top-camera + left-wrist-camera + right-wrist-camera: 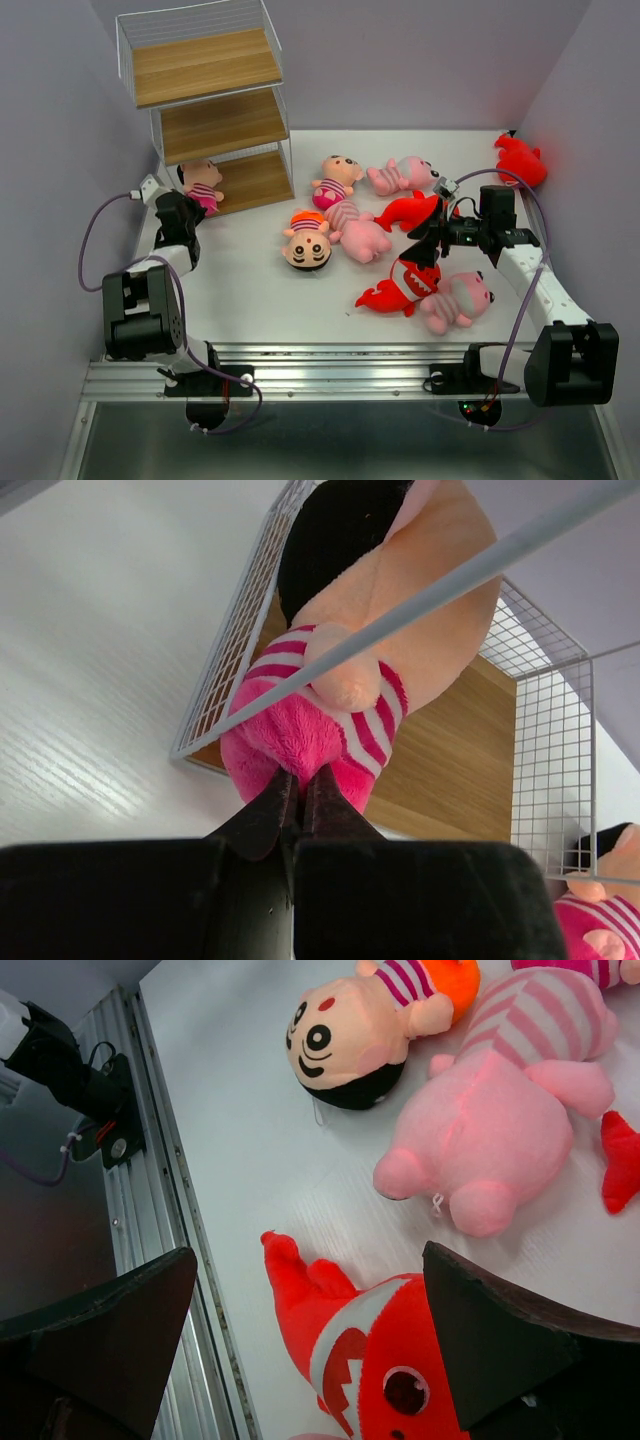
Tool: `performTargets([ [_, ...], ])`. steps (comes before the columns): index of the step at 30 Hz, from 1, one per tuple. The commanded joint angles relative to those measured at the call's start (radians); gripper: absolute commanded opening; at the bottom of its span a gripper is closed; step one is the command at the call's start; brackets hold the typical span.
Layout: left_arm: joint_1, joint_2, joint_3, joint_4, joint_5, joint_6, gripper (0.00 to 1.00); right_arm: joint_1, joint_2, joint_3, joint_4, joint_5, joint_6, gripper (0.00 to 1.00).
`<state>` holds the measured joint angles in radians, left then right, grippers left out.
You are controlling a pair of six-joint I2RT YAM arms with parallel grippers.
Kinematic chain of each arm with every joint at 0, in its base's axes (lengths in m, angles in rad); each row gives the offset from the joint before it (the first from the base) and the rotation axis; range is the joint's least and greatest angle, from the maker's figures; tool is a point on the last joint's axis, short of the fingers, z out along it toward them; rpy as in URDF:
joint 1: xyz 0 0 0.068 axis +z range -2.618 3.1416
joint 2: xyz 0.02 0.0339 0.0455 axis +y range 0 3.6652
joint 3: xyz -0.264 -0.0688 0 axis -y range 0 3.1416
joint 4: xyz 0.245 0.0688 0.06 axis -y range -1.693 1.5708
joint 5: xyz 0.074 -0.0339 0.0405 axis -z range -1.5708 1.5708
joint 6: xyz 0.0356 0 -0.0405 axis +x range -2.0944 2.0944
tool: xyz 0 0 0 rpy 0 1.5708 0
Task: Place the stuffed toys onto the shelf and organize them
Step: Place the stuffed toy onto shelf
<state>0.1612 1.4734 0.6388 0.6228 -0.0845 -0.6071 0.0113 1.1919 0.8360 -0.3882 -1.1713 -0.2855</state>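
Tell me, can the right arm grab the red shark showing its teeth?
Probably yes. Its fingers are open, the red shark lies right between them in the wrist view, and nothing covers it.

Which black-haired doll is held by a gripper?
The doll at the shelf, clamped in the left gripper; the two central dolls lie free.
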Motion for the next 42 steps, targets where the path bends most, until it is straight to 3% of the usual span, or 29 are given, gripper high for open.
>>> performTargets([
  [1,-0.018,0.021,0.084,0.008,-0.101,0.062,0.0,-0.008,0.002,0.011,0.026,-0.021,-0.018,1.0],
  [24,-0.066,0.134,0.229,-0.182,-0.161,0.093,0.01,-0.008,-0.002,0.012,0.023,-0.021,-0.02,1.0],
  [42,-0.068,0.134,0.199,-0.192,-0.112,0.03,0.24,-0.008,-0.003,0.014,0.022,-0.019,-0.02,1.0],
])
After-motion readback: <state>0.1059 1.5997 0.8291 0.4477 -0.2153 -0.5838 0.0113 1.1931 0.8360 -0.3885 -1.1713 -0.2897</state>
